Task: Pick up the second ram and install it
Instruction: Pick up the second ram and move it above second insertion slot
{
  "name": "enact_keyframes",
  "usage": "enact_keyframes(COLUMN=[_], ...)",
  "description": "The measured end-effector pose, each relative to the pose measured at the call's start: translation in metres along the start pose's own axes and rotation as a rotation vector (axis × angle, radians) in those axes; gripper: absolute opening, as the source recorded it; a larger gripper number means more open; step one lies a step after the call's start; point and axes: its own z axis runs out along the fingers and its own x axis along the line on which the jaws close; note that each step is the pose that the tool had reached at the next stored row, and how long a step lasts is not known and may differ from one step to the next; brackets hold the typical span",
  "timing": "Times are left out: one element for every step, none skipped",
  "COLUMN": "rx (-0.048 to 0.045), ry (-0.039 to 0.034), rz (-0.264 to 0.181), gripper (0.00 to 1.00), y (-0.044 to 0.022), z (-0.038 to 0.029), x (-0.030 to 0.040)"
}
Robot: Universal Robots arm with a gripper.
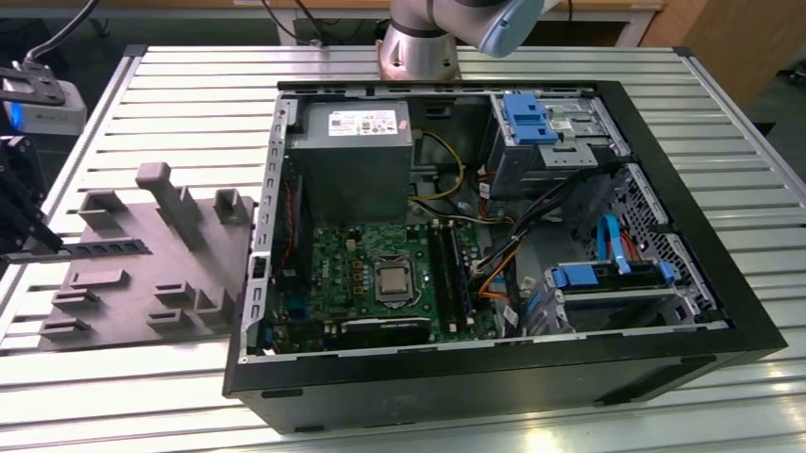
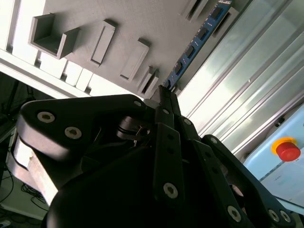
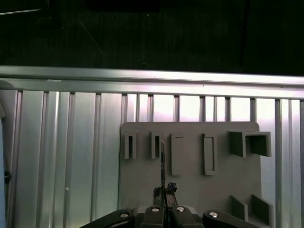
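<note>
The second ram [image 1: 111,250] is a long thin dark board held in my gripper above the grey holder block [image 1: 139,302] at the exterior view's left, outside the computer case. My gripper [image 1: 51,249] is at its outer end, by the table's left edge. In the second wrist view the black fingers [image 2: 164,102] meet on the near end of the ram [image 2: 197,40], whose far end hangs free above the holder block. In the first wrist view the ram [image 3: 162,161] appears edge-on, running away from my gripper [image 3: 164,191] across the block [image 3: 190,190].
The open computer case [image 1: 705,311] lies on the slatted metal table [image 1: 189,85], with the green motherboard [image 1: 365,269] and its long black slots [image 1: 447,274] inside. A red button [image 2: 287,149] sits beside the table. The arm's base [image 1: 422,47] stands behind the case.
</note>
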Motion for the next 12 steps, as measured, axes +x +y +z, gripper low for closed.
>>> enact_keyframes(rx=[-0.0001, 0.0, 0.0, 0.0, 0.0, -0.0001, -0.0001, 0.0, 0.0, 0.0, 0.0, 0.0], ry=[0.0, 0.0, 0.0, 0.0, 0.0, 0.0001, 0.0001, 0.0001, 0.0001, 0.0, 0.0, 0.0], rz=[0.0, 0.0, 0.0, 0.0, 0.0, 0.0, 0.0, 0.0, 0.0, 0.0, 0.0, 0.0], gripper=[0.12, 0.12, 0.12, 0.12, 0.12, 0.12, 0.12, 0.12, 0.12, 0.12, 0.12, 0.12], y=[0.0, 0.0, 0.0, 0.0, 0.0001, 0.0001, 0.0001, 0.0001, 0.0001, 0.0001, 0.0001, 0.0002], z=[-0.0003, -0.0006, -0.0008, -0.001, -0.0014, -0.0017, -0.0019, -0.0022, -0.0024, -0.0027, -0.0029, -0.0031], x=[0.0, 0.0, 0.0, 0.0, 0.0, 0.0, 0.0, -0.0001, -0.0001, -0.0001, -0.0001, -0.0001])
